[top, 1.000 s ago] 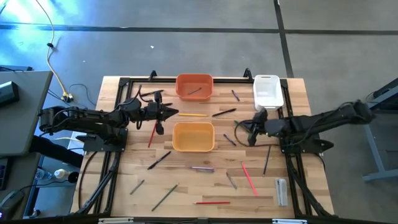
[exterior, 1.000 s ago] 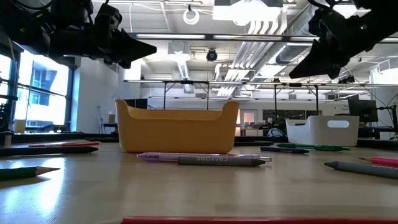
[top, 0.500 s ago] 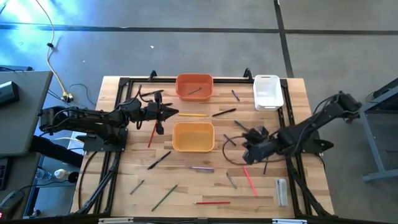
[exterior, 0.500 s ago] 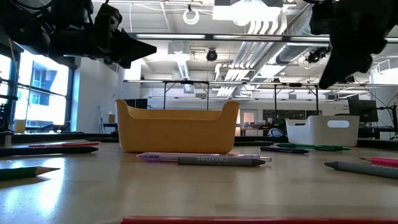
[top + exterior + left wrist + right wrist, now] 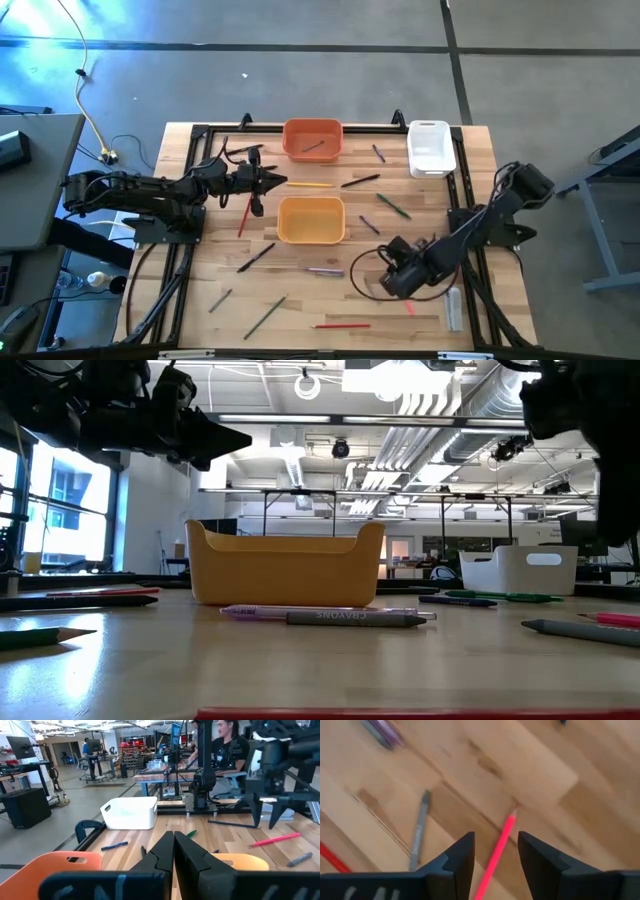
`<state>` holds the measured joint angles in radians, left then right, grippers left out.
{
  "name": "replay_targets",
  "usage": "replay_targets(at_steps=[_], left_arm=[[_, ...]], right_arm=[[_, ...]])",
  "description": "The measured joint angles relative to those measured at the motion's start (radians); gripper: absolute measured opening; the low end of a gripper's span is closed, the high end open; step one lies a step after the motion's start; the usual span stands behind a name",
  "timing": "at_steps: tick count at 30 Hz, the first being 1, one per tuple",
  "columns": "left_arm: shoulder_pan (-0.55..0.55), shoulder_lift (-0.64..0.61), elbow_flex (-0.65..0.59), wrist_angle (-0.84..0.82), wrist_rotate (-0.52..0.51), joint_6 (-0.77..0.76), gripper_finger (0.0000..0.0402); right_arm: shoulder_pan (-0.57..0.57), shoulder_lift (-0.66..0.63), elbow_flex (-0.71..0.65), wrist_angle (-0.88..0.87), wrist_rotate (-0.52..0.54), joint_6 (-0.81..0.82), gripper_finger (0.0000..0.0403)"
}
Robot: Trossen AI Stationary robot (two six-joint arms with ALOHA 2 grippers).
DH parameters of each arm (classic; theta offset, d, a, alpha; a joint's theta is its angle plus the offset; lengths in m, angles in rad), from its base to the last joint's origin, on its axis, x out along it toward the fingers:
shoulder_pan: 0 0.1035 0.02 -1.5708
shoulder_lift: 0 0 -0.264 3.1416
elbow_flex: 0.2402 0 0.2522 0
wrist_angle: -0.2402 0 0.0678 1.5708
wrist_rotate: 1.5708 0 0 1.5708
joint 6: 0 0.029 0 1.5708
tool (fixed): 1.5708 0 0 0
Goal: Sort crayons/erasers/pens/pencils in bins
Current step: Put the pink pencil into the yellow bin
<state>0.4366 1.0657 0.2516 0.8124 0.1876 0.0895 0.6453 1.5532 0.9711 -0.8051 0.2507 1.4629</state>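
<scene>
The right tool (image 5: 495, 857) hangs low over the near right part of the worktop (image 5: 300, 310), its two dark fingers apart and empty. Between them, on the wood below, lies a thin pink pencil (image 5: 501, 840); whether the fingers touch it cannot be told. A grey stick (image 5: 420, 827) lies just beside it.

The left tool (image 5: 173, 852) hovers near the orange bin (image 5: 313, 139), fingers together, holding nothing.

The worktop is planked, light wood. The three bins are smooth plastic tubs with rounded corners: orange, yellow-orange (image 5: 311, 219) and a narrower white one (image 5: 431, 148). Thin straight sticks lie scattered around them; one dark stick rests inside the orange bin.
</scene>
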Motion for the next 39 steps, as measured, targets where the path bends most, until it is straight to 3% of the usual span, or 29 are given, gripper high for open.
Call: replay_targets(at_steps=[9,17,31,39], left_arm=[[0.0,0.0,0.0,0.001,0.0,0.026,0.0003],[0.0,0.0,0.0,0.003,0.0,0.017,0.0003],[0.0,0.0,0.0,0.003,0.0,-0.008,0.0003],[0.0,0.0,0.0,0.0,0.0,-0.008,0.0003]], right_arm=[[0.02,0.129,0.025,0.005,-0.088,0.1,0.0145],[0.02,0.191,0.025,0.025,-0.096,0.105,0.0139],[0.02,0.2,-0.001,0.07,-0.106,0.105,0.0058],[0.02,0.2,-0.002,0.062,-0.106,0.073,0.0037]])
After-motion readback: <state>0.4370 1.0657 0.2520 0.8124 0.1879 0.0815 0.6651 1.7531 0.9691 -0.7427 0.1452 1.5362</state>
